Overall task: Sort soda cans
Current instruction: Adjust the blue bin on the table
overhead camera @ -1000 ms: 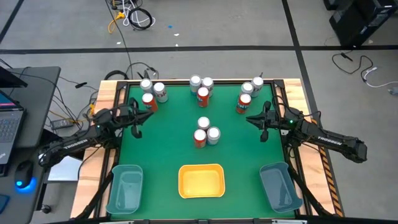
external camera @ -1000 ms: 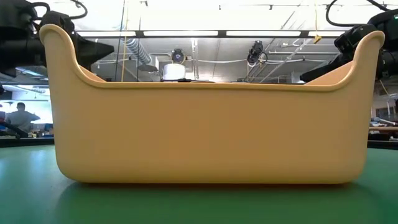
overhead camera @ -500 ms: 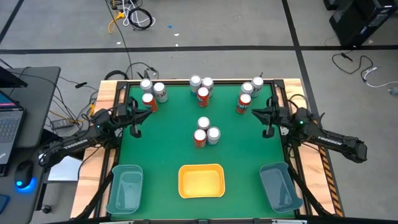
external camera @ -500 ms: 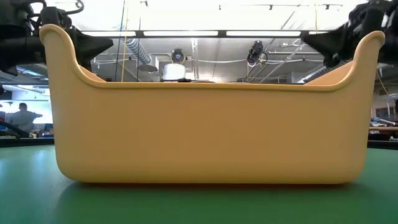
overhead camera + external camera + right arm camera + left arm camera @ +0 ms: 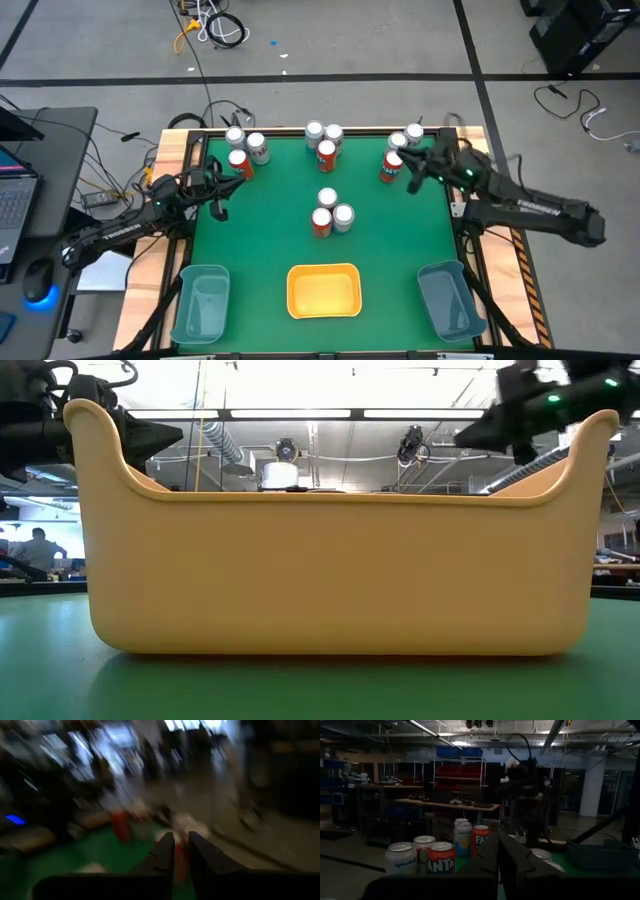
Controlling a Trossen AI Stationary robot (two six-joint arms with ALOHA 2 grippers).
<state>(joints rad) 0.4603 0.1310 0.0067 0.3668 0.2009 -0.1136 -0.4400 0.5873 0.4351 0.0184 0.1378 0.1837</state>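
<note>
Green surface [image 5: 280, 230] holds all soda cans [image 5: 331, 211]; three bins [image 5: 323, 291] empty, nothing sorted. Left gripper [image 5: 219, 190] jaws closed, empty; right gripper [image 5: 409, 172] jaws narrowly parted, empty, near far-right cans.

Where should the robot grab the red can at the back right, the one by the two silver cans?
Probably around the middle of its round side. The red can stands upright, so the right gripper, already close beside it, could come in level from the open green side toward the table's middle. The silver cans crowd its back side, so reaching from there looks harder.
</note>
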